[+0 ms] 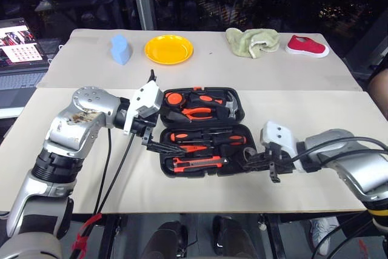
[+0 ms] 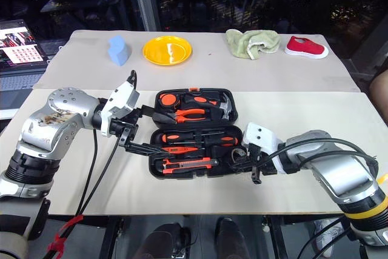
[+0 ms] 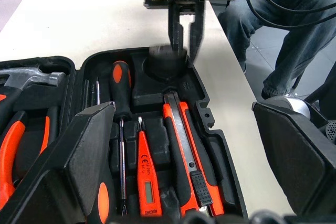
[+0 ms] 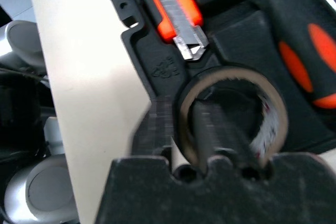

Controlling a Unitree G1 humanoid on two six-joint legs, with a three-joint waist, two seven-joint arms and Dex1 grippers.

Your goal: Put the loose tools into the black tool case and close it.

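the black tool case (image 1: 203, 131) lies open on the pale table (image 1: 315, 168), its two halves spread flat, the far half holding the orange-handled pliers (image 1: 197, 113) and a hammer (image 1: 229, 106). in the near half sit two orange-and-black screwdrivers (image 1: 209, 137), the slim red tester screwdriver (image 3: 147, 174) and the orange-black utility knife (image 1: 197, 162), each in its moulded slot. the right hand (image 1: 257, 161) reaches in from the right edge of the case, over the round recess at the near half's right end, where the small grey tape roll (image 4: 233, 114) rests; one black finger (image 4: 218, 129) passes through the roll's centre hole, with the other outside the ring, and whether the fingers still pinch the roll or have let go cannot be told. the left hand (image 1: 159, 145) hangs at the left edge of the near half, its fingers spread wide and grasping nothing, their tips well above the case rim. at the far side of the table lie a blue object (image 1: 120, 49), a yellow plate (image 1: 168, 48), a green cloth (image 1: 252, 42) and a red shoe (image 1: 306, 46).
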